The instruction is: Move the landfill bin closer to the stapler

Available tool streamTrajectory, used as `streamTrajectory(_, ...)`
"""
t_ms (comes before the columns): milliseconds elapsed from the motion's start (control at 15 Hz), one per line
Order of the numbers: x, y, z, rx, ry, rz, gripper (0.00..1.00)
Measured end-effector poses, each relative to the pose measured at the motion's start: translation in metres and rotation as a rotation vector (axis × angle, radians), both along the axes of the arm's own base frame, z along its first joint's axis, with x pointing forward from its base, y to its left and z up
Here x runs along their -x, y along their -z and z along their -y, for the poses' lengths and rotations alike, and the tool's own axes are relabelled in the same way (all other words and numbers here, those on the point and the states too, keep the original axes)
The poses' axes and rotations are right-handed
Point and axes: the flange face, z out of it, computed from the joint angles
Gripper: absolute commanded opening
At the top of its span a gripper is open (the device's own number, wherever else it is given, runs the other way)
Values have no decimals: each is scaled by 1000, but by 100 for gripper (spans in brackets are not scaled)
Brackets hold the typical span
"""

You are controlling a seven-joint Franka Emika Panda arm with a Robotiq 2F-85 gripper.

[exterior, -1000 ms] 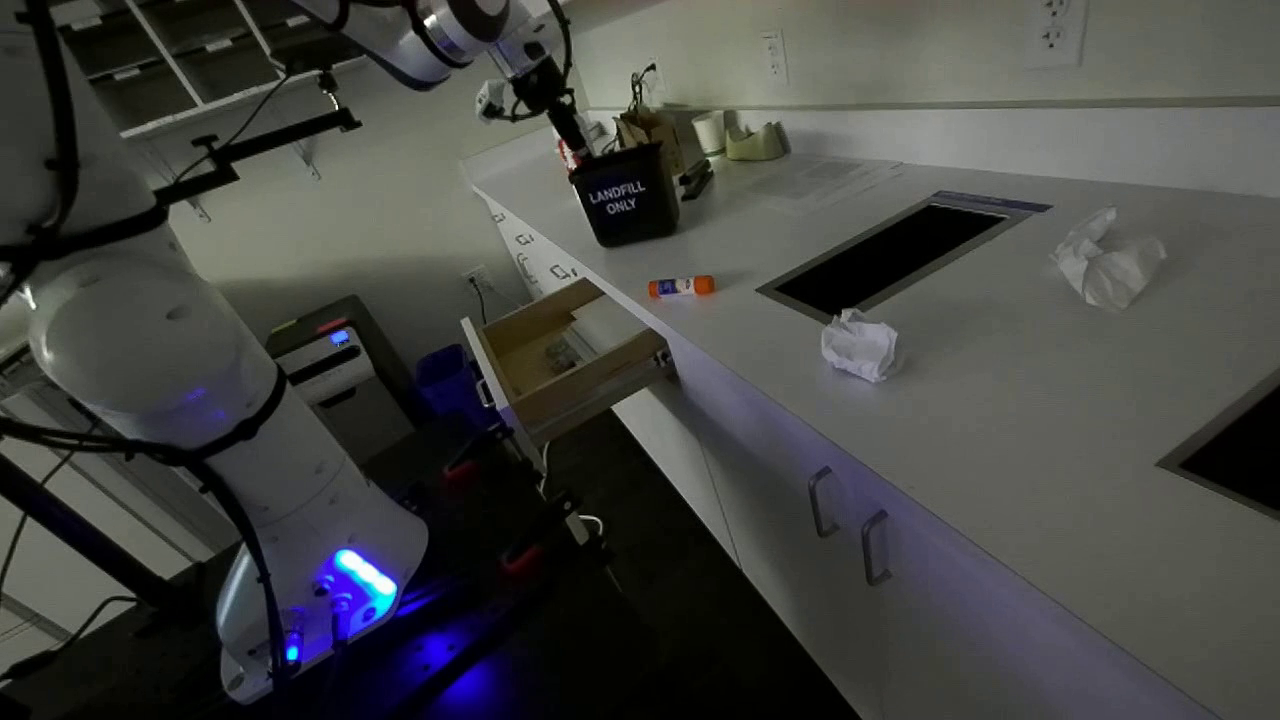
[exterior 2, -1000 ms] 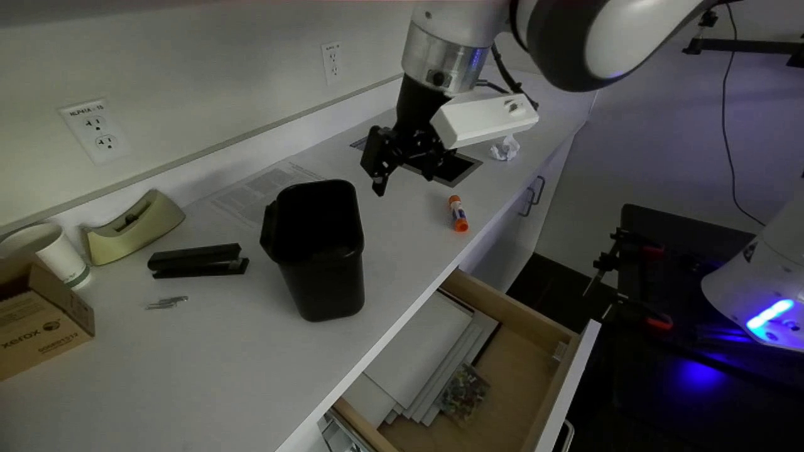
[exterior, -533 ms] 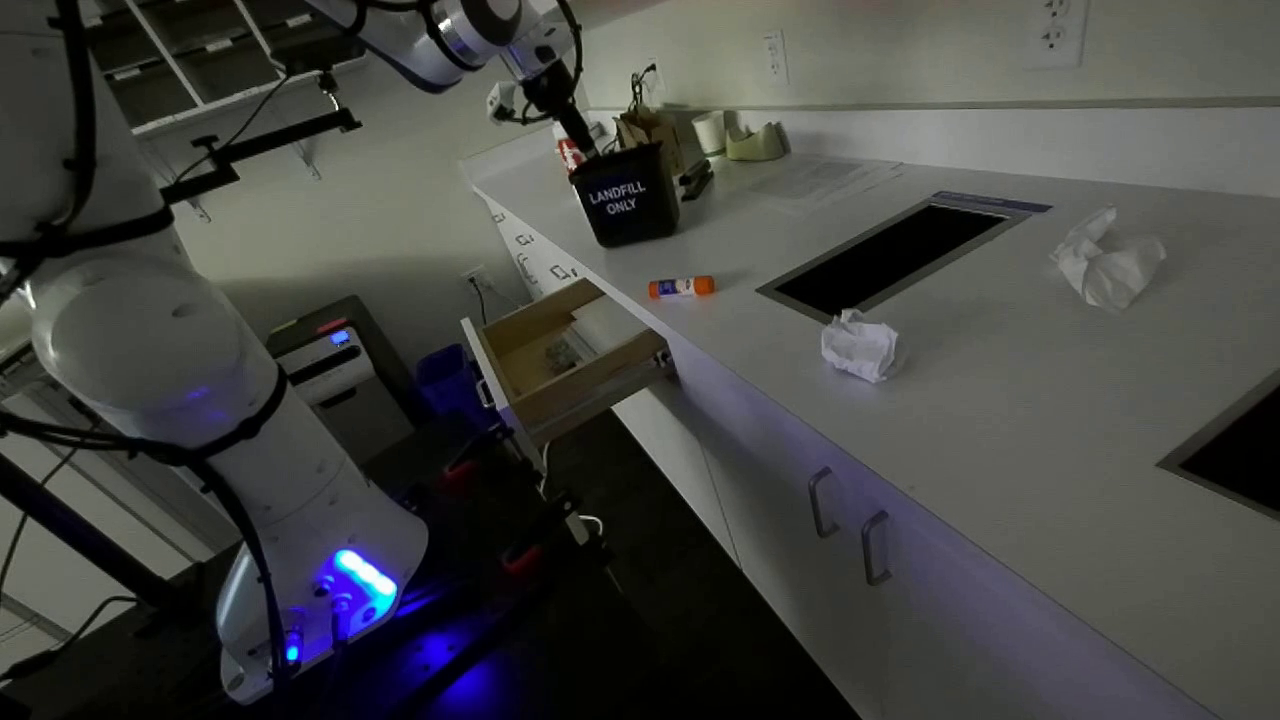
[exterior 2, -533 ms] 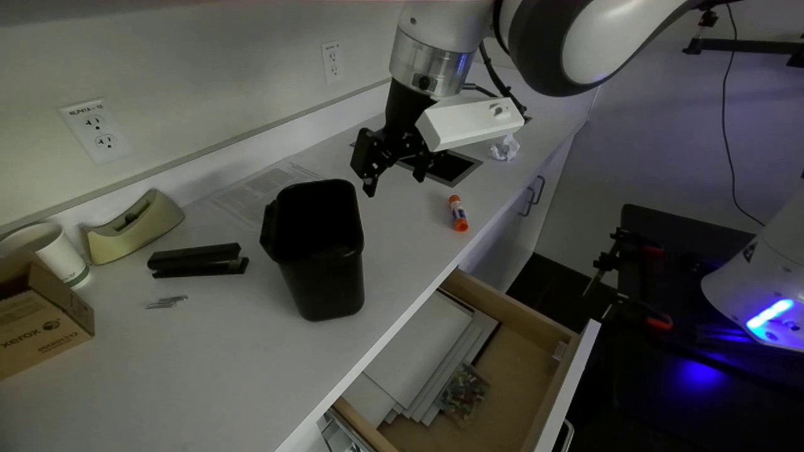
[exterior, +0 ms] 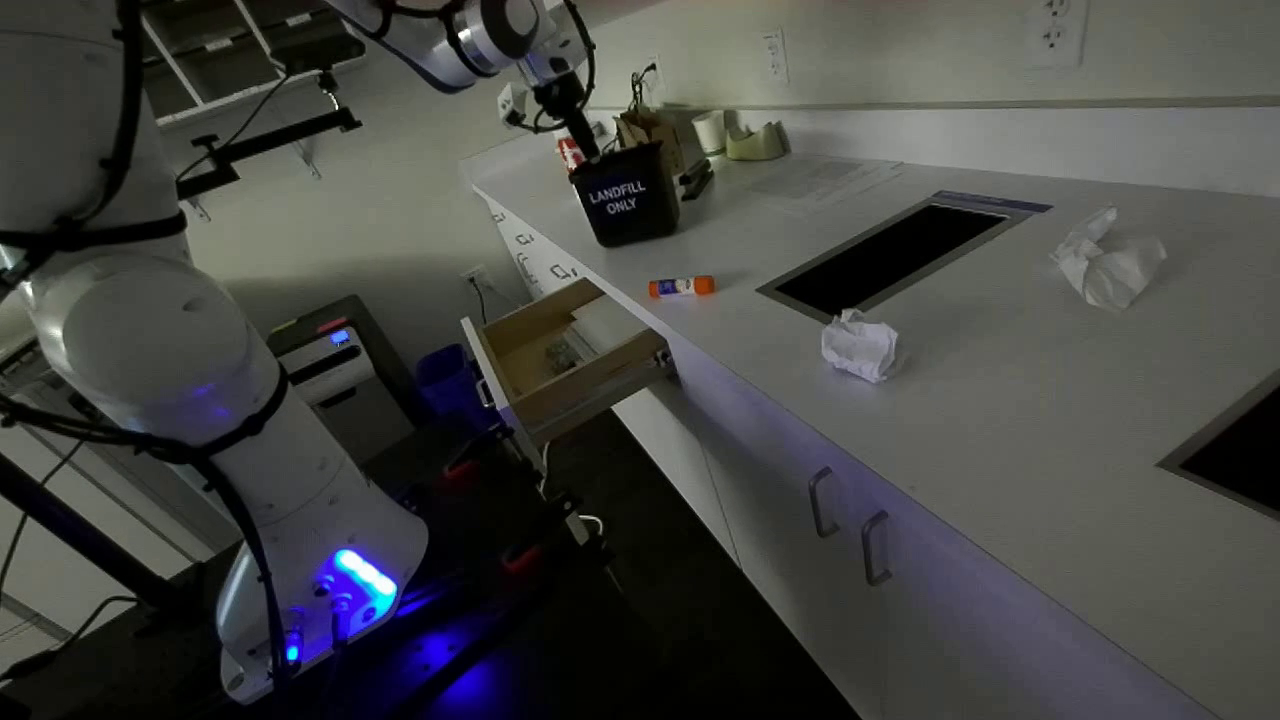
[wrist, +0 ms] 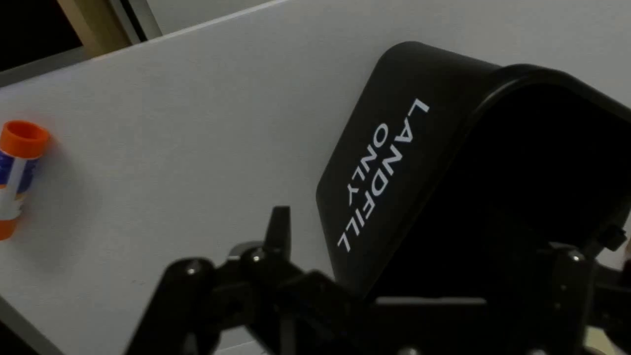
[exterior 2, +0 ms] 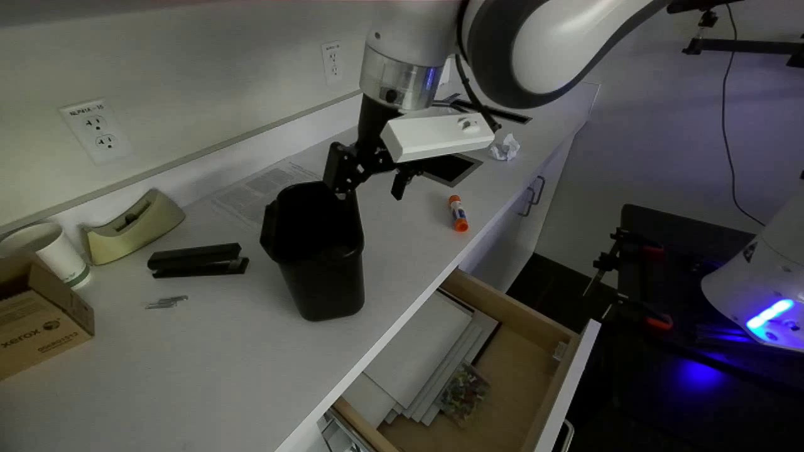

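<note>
The landfill bin is black with white lettering and stands upright on the counter, in both exterior views (exterior: 628, 205) (exterior 2: 323, 276) and in the wrist view (wrist: 389, 148). The black stapler (exterior 2: 198, 260) lies beside the bin, apart from it; it also shows behind the bin (exterior: 697, 180) and is out of the wrist view. My gripper (exterior 2: 370, 191) is open and empty at the bin's rim. One finger overlaps the rim's far corner in that view; the other is outside the bin. Whether the gripper touches the bin cannot be told.
A glue stick (exterior 2: 458, 213) lies near the counter edge, above an open drawer (exterior 2: 581, 376). Past the stapler are a tape dispenser (exterior 2: 135, 229), a paper cup (exterior 2: 56, 251), a Xerox box (exterior 2: 44, 320) and small metal pieces (exterior 2: 166, 302). Crumpled paper (exterior: 860, 347) lies on the counter.
My gripper has moved toward the bin and slightly down, so one finger now overlaps the bin's rim in an exterior view. The bin and the stapler have not moved.
</note>
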Motion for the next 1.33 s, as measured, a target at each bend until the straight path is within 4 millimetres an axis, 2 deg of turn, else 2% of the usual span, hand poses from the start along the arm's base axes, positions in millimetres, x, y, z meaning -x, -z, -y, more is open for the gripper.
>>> streamTrajectory(67, -7, 7, -2, 0, 4, -4, 100)
streamTrajectory(133, -15, 14, -3, 1, 10, -8, 75)
streamTrajectory(200, -23, 22, -4, 4, 16, -11, 74)
streamTrajectory(467, -49, 42, -6, 14, 32, -14, 42)
streamTrajectory(800, -64, 46, -12, 5, 40, -8, 5)
streamTrajectory(867, -66, 45, -13, 3, 41, -7, 0)
streamTrajectory(1333, -75, 38, -11, 7, 104, 14, 2)
